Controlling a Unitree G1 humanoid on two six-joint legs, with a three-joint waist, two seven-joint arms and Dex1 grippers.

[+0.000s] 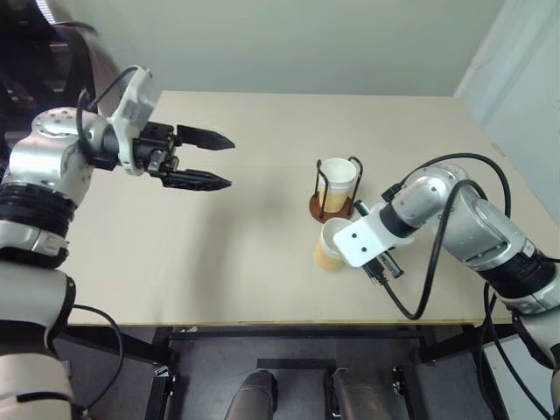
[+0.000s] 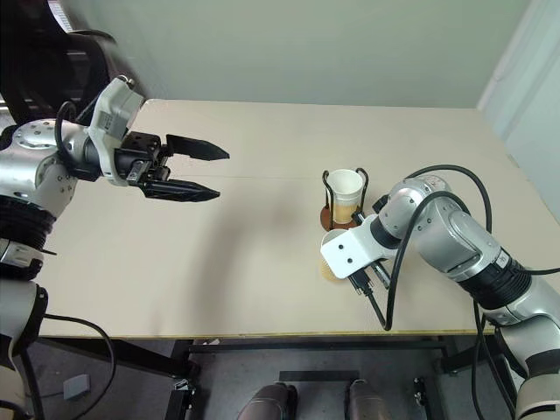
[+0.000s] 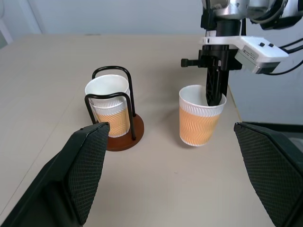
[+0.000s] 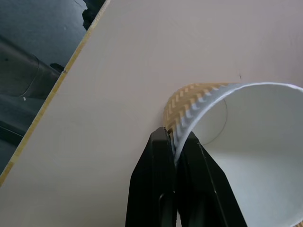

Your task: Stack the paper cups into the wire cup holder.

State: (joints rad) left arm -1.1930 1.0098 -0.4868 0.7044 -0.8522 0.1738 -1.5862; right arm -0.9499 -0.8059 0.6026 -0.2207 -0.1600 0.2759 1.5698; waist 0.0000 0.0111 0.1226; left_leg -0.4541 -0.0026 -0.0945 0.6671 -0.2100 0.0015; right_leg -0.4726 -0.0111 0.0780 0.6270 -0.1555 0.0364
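Head views: No brand, label or legible writing is visible on any item. The right tool (image 1: 379, 262) points steeply down and is closed on the wall of a paper cup (image 1: 331, 244), one finger inside the rim and one outside. This held cup stands upright with its mouth open and shows nothing inside. Just beyond the right tool stands the wire cup holder (image 1: 337, 194) on the bench (image 1: 262, 262). Its reddish-brown disc base carries black wire loops, and nested paper cups (image 1: 338, 179) sit between the loops. The held cup is just beside the holder base; whether they touch cannot be told. The left tool (image 1: 206, 159) hovers above the bench, well apart from the holder, pointing level toward it. Its two fingers are spread and hold nothing.

Left wrist view: Both padded fingers (image 3: 85, 165) of the left tool stand wide apart and empty. Ahead of them, the holder contains at least two nested cups with white rims and a wavy tan pattern. The held cup hangs beside the holder, clear of its base here.

Right wrist view: The right tool's black fingers (image 4: 158, 189) pinch the cup wall at the rim. The cup interior is white and empty.
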